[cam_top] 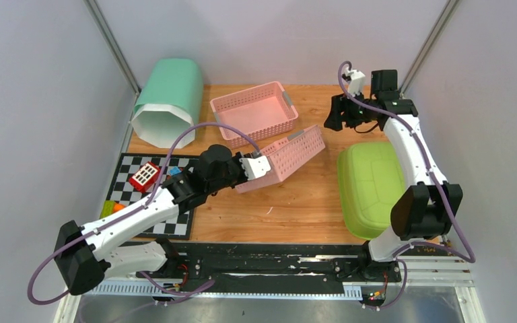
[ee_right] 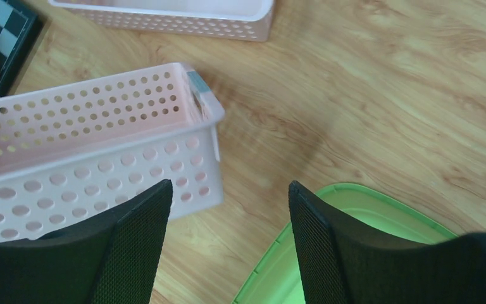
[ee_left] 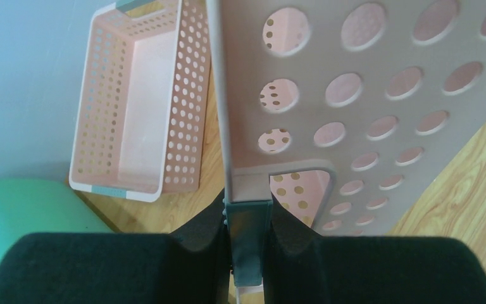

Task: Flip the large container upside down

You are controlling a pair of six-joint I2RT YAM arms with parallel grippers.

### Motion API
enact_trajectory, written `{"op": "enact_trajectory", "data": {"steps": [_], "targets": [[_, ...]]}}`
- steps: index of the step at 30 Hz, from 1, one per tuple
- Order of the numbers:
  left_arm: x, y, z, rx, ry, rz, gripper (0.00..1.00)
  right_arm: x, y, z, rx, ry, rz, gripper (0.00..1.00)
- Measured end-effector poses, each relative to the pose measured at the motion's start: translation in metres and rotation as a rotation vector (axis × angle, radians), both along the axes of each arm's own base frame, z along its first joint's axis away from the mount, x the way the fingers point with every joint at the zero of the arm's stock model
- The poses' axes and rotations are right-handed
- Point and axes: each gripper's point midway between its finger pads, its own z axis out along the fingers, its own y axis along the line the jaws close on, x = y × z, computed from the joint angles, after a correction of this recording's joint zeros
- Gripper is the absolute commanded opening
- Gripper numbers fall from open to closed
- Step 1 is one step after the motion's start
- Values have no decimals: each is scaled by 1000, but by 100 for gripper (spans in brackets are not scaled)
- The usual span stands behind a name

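Note:
The large container [cam_top: 289, 156] is a pink perforated basket, tipped up on its side in mid-table. My left gripper [cam_top: 267, 165] is shut on the grey handle at its near end. In the left wrist view the black fingers [ee_left: 196, 240] pinch that handle [ee_left: 250, 218], with the holed wall [ee_left: 367, 95] rising above them. My right gripper [cam_top: 333, 120] hovers apart from the basket's far end, open. Seen from the right wrist, its gripper [ee_right: 228, 247] holds nothing, with bare wood between the fingers and the basket [ee_right: 88, 158] to the left.
A second pink basket [cam_top: 252, 111] stands upright behind. A mint bin [cam_top: 168, 97] lies on its side at the back left. A light green tub [cam_top: 370, 185] sits bottom up at the right. A chequered mat [cam_top: 134, 202] with a red toy [cam_top: 145, 175] lies at the left.

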Motion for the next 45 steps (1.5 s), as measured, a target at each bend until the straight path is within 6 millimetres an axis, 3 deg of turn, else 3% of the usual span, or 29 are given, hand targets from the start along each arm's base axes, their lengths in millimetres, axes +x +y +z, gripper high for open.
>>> {"op": "enact_trajectory", "data": {"steps": [14,22,34,45], "targets": [[30,-12,17,-291,268,166,0,-10,-37,48,3,-135,-125,71],[49,-26,27,-489,425,248,0,-13,-44,33,45,-90,-154,71],[86,-53,21,-643,585,381,0,-13,-48,26,74,-74,-166,71],[139,-104,26,-705,703,397,0,-11,-56,25,84,-81,-178,71]]}}
